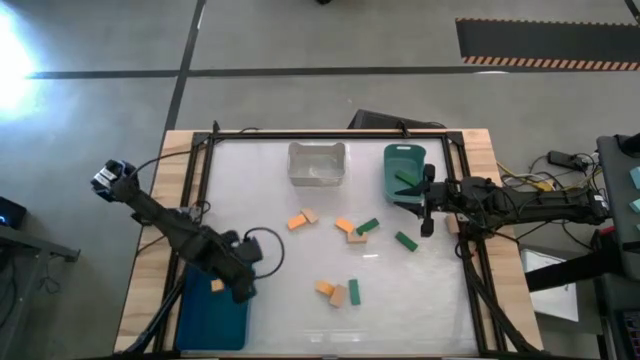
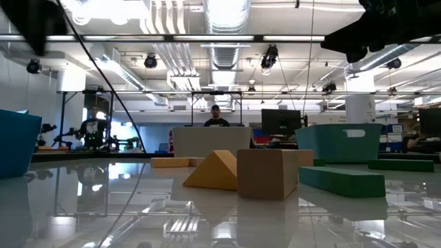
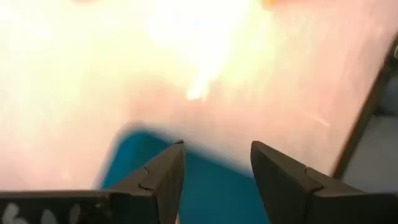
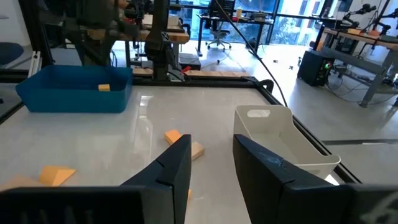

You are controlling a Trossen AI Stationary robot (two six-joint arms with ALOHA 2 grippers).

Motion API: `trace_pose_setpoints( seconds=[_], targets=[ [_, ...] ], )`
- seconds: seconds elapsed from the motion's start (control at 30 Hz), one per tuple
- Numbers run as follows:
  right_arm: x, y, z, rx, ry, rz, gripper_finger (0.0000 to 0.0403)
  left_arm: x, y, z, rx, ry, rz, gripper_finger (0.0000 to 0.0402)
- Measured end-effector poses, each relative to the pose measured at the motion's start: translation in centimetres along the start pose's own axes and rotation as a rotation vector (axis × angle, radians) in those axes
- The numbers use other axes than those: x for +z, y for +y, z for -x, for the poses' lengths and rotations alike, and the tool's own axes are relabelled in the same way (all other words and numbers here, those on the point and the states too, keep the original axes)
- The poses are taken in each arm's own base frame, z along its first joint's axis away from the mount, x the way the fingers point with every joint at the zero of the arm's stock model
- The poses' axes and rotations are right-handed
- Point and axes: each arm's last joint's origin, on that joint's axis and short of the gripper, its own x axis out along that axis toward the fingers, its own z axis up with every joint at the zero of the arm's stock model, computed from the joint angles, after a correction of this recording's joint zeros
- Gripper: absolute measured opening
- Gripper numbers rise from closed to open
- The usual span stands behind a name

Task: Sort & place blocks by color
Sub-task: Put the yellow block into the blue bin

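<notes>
Orange, green and tan blocks lie loose on the white table: an orange [image 1: 297, 221] and tan [image 1: 311, 215] pair, an orange [image 1: 344, 226], tan [image 1: 356, 236] and green [image 1: 367, 227] cluster, a lone green bar [image 1: 405, 240], and a near group [image 1: 338, 294]. One orange block [image 1: 217, 286] lies in the blue bin [image 1: 205, 318], and a green block [image 1: 405, 180] lies in the green bin [image 1: 392, 160]. My left gripper [image 1: 243, 290] [image 3: 217, 146] hovers open over the blue bin. My right gripper [image 1: 412, 197] [image 4: 211, 140] is open and empty at the green bin's near edge.
A clear bin [image 1: 317, 163] stands at the table's far middle, between the black frame rails [image 1: 330, 134]. Cables loop beside the left arm [image 1: 265, 245]. In the low view an orange wedge [image 2: 213, 172], a tan cube [image 2: 269, 172] and a green bar [image 2: 341, 180] sit closest.
</notes>
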Motion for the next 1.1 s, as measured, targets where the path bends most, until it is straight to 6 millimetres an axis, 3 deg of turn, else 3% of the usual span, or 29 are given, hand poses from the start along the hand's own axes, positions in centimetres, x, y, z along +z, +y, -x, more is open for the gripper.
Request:
trace_pose_setpoints(
  seconds=[0.23,0.5,0.8,1.1],
  targets=[
    [0.0,0.0,0.0,0.000,0.000,0.000,0.0105,4.0,1.0,-1.0,0.071,-0.159,-0.171,0.0166],
    [0.0,0.0,0.0,0.000,0.001,-0.001,0.0104,7.8,3.5,-3.3,0.152,-0.182,-0.244,0.0166],
    [0.0,0.0,0.0,0.001,0.005,-0.001,0.0096,10.3,5.5,-6.6,0.240,-0.119,-0.295,0.0166],
    [-0.1,0.0,0.0,0.001,0.006,-0.001,0.0104,11.4,6.5,-9.0,0.273,-0.078,-0.322,0.0166]
  ],
)
